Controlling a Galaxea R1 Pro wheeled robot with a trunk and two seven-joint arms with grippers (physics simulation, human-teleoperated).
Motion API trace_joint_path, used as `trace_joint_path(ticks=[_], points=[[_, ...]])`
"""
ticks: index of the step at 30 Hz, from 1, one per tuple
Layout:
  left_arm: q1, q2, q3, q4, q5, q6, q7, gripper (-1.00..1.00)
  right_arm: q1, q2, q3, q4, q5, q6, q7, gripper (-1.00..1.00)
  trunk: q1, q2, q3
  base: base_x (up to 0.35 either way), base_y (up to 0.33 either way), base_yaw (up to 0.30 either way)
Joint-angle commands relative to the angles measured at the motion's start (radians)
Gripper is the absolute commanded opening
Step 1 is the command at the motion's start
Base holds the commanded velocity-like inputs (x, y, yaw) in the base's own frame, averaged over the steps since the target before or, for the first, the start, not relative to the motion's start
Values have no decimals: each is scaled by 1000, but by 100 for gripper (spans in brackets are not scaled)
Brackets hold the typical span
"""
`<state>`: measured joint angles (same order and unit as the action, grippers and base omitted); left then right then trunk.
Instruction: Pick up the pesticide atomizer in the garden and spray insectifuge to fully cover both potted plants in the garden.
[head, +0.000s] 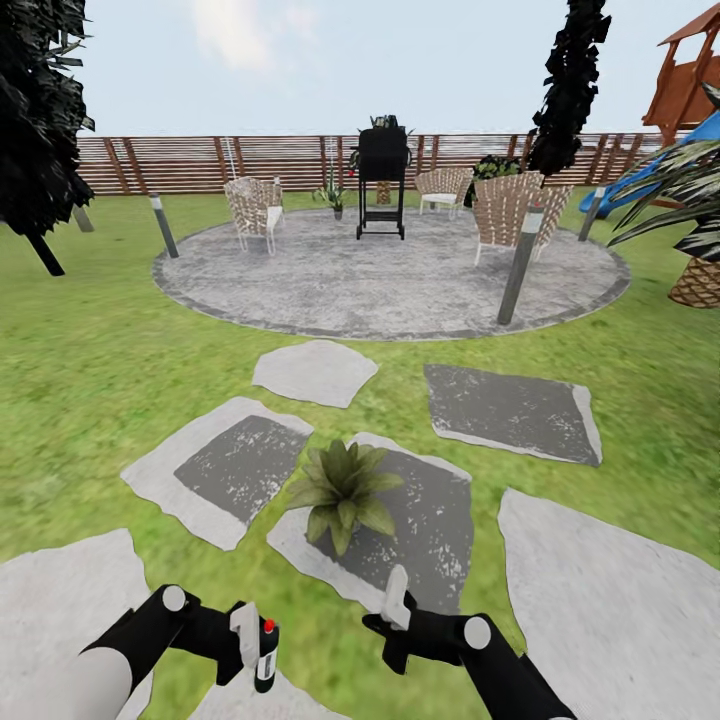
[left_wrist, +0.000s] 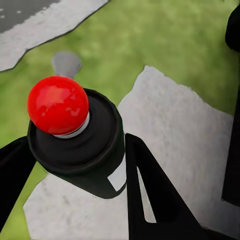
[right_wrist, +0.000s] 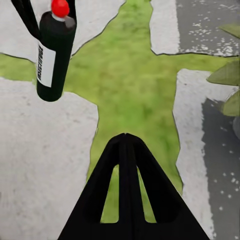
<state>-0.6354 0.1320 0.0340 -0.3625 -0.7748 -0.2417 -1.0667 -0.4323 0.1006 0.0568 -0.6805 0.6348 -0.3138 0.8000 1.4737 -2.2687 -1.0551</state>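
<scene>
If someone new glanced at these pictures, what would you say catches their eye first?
Probably the red-capped pesticide atomizer, a dark bottle with a white label, held upright in the left gripper above the stepping stones. Next comes the potted plant, a green rosette on a grey stone just ahead of both arms. Farther off, a black grill stands on the round patio before the slatted fence.

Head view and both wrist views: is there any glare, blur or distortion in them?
Head view: wide-angle stretch, the fence bows and the trees lean; flat light, no cast shadows. Left wrist view: soft highlight on the red cap of the pesticide atomizer held by the left hand. Right wrist view: grass slightly blurred.
</scene>
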Motion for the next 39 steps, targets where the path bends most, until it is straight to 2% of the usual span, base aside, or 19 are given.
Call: trace_joint_path(ticks=[1,5,9,13,15,19,25,32,39], points=[[1,-4,2,-1,-8,-7,-2,-100,0,6,-1,-1,9,-4,0,-100,0,0,-1,-2,0,0],[3,-18,-25,-2,-7,-11,4,-100,0,28,0,-2,11,-2,1,-100,0,0,-1,0,0,0],[3,-39,-35,-2,-9,-11,9,-100,0,33,0,-2,11,-2,1,-100,0,0,-1,0,0,0],[3,-58,-37,-4,-8,-14,29,-100,0,34,0,-3,10,-2,1,-100,0,0,-1,0,0,0],[4,-62,-37,-3,-7,-17,52,-100,0,34,0,-3,10,-2,0,-100,0,0,-1,0,0,0],[5,-66,-39,-3,-6,-19,59,-100,0,34,0,-2,10,-2,0,-100,0,0,-1,0,0,0],[5,-104,-64,-3,-5,-21,60,-100,0,34,0,-2,9,-2,0,-100,0,0,-1,0,0,0],[4,-141,-68,-4,-5,-21,60,-100,0,34,0,-2,9,-2,-1,-100,0,0,-1,0,0,0],[-1,-168,-68,-4,-4,-21,61,-100,0,34,0,-2,9,-2,-1,-100,0,0,-1,0,0,0]])
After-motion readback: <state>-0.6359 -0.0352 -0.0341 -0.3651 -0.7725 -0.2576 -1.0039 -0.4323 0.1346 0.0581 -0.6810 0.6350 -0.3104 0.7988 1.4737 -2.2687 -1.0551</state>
